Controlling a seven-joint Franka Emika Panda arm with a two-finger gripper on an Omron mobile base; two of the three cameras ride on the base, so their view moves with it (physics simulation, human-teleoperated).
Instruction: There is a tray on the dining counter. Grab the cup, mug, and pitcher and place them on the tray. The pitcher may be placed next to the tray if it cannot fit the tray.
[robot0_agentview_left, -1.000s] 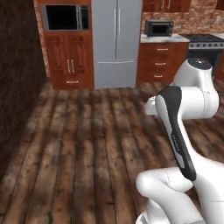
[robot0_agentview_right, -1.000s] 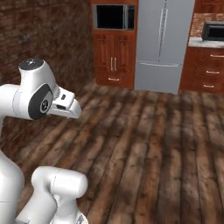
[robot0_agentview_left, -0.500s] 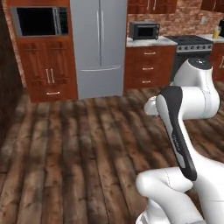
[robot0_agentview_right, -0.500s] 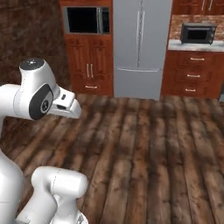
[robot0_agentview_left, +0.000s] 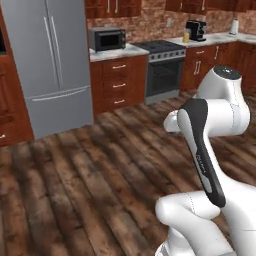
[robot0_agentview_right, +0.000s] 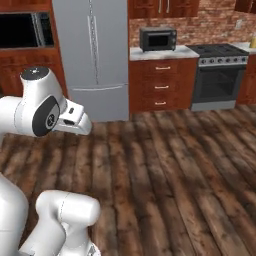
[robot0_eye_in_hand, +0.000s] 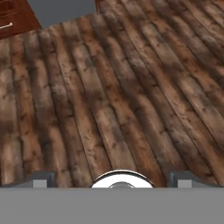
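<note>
arm: white Franka arm with dark joints (robot0_agentview_left: 205, 150), folded over its base; elbow high in both base views (robot0_agentview_right: 42, 107).
hand: 2-finger hand (robot0_eye_in_hand: 111, 180), tips at the bottom corners of the hand view, well apart; jaws wide open, nothing between them, nothing held.
hand aim: looks down and fwd over the dark brown wood plank floor (robot0_eye_in_hand: 113, 96); bare boards ahead of the tips.
floor: same planks run from the robot to the cabinets in both base views (robot0_agentview_left: 90, 170).
fridge: tall grey stainless double-door fridge (robot0_agentview_left: 50, 60) at back left; seen at centre-left from the right base view (robot0_agentview_right: 90, 55).
microwave: small black countertop microwave (robot0_agentview_left: 107, 39) on the pale bench top just right of the fridge, above reddish wood drawers w/ metal pulls (robot0_agentview_left: 119, 85).
stove: black and steel range with oven door (robot0_agentview_left: 162, 70) right of those drawers; also in right base view (robot0_agentview_right: 220, 75).
far bench: pale top along the brick wall at upper right; black coffee machine (robot0_agentview_left: 196, 30) on it, small yellowish item (robot0_agentview_left: 186, 36) beside it, prob. a bottle, too small to tell.
built-in oven: dark wall oven window (robot0_agentview_right: 25, 30) in wood cabinetry left of the fridge.
task things: no tray, cup, mug or pitcher to place from these frames; location cannot be told.
</note>
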